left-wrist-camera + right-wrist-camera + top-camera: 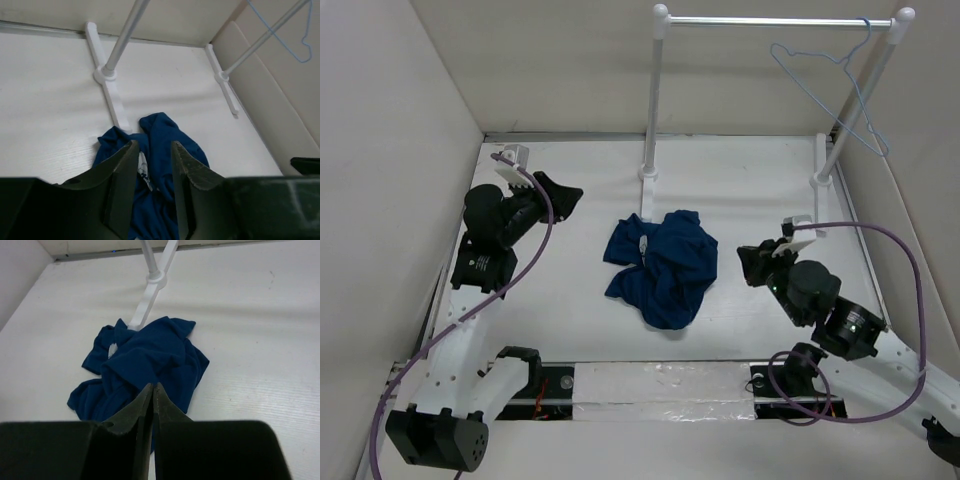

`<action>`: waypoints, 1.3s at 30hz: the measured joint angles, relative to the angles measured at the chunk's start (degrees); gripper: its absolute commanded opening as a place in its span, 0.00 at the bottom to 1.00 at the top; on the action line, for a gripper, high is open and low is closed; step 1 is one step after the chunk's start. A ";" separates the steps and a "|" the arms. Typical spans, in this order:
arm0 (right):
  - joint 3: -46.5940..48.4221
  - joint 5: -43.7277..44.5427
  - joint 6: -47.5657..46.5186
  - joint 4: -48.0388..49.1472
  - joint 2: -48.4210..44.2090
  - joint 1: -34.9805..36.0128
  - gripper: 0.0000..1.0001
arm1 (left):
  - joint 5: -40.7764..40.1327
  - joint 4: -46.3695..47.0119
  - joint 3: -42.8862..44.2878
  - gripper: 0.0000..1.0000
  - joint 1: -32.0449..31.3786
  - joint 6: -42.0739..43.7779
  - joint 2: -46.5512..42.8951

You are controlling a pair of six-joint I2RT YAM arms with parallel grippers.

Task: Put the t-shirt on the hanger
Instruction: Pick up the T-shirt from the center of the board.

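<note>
The dark navy t-shirt (662, 262) lies crumpled on the white table, its white neck label showing. The pale blue wire hanger (842, 62) hangs empty from the white rail at the back right. My left gripper (563, 195) is open and empty, hovering left of the shirt. In the left wrist view the shirt (165, 131) and label show between its fingers (154, 150), and the hanger (280, 41) is at the top right. My right gripper (752, 262) is shut and empty, right of the shirt. In the right wrist view its closed tips (152, 388) point at the shirt (150, 352).
The white garment rail (775, 20) spans the back on two posts with flat feet (645, 185), one foot touching the shirt's far edge. Beige walls enclose the left, back and right. A taped strip (660, 382) runs along the near edge between the arm bases.
</note>
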 measured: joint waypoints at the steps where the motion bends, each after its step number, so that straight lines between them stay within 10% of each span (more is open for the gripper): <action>1: -0.22 -1.40 -0.24 0.39 1.07 0.00 0.32 | 0.94 0.61 -0.02 0.21 0.00 -0.26 0.02; 5: -1.99 -4.68 0.46 1.64 4.00 0.00 0.59 | 3.93 2.71 0.13 0.01 -0.92 0.15 1.62; 6: -2.97 -5.38 0.74 2.14 4.61 0.00 0.53 | 1.84 1.79 0.94 0.00 -2.99 1.18 3.45; 8: -5.31 -6.47 1.20 2.78 5.66 -0.07 0.00 | -1.90 -1.20 5.25 0.00 -10.08 3.39 8.24; 14: -11.41 -10.82 3.30 3.91 7.45 -4.44 0.00 | -11.65 -6.56 15.17 0.00 -24.50 6.73 20.39; 16: -13.05 -13.35 3.61 5.75 7.43 -7.69 0.07 | -14.10 -4.74 10.93 0.03 -24.48 6.12 17.94; 21: -15.76 -21.68 3.34 11.06 9.62 -15.43 0.63 | -17.86 -3.89 -0.76 0.06 -24.30 2.43 13.44; 24: -16.31 -27.93 2.47 16.06 14.32 -19.58 0.62 | -25.29 -5.05 -4.70 0.11 -30.08 0.39 13.97; 28: -16.28 -35.36 1.42 20.63 21.84 -22.25 0.36 | -35.19 -5.62 -3.76 0.29 -44.46 -2.25 18.40; 39: -17.57 -43.65 0.92 27.02 24.72 -22.38 0.64 | -42.34 -1.99 -9.66 0.55 -50.95 -7.98 23.78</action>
